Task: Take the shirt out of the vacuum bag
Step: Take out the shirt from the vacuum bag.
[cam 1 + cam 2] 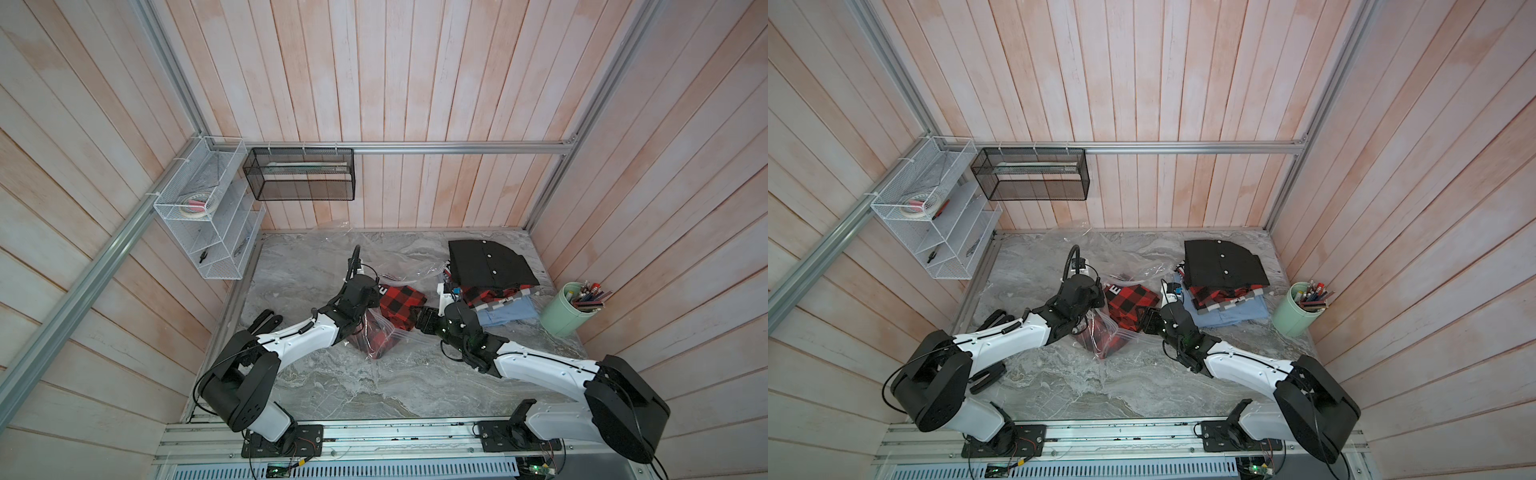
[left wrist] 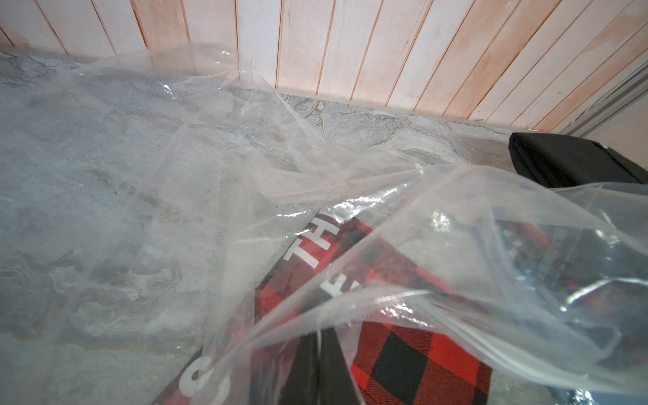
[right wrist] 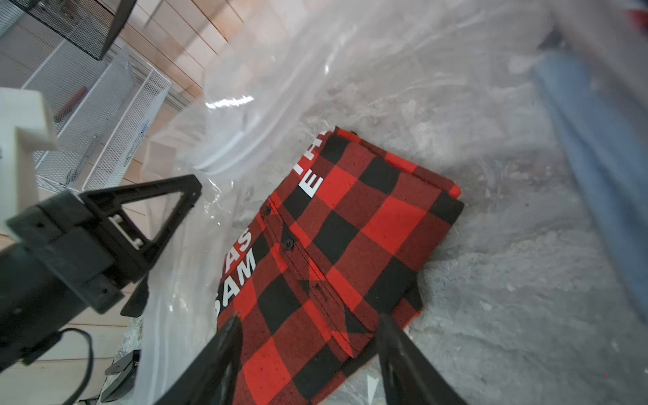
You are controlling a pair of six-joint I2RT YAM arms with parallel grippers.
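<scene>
The shirt (image 1: 401,303) (image 1: 1133,301) is folded red-and-black plaid with white letters and lies mid-table on the marble top. The vacuum bag (image 1: 320,262) (image 3: 280,70), clear and crinkly, spreads behind and to the left of it. A fold of the bag drapes over part of the shirt (image 2: 420,361) in the left wrist view. My left gripper (image 1: 376,293) (image 2: 317,354) is shut on a fold of the bag at the shirt's left side. My right gripper (image 1: 417,318) (image 3: 310,317) is open, its fingers (image 3: 228,336) standing either side of the shirt's (image 3: 350,228) near end.
A stack of folded clothes with a black shirt on top (image 1: 490,262) sits at the back right. A green cup of pens (image 1: 567,309) stands by the right wall. A white wire rack (image 1: 208,216) and a black mesh basket (image 1: 299,174) hang on the left and back walls.
</scene>
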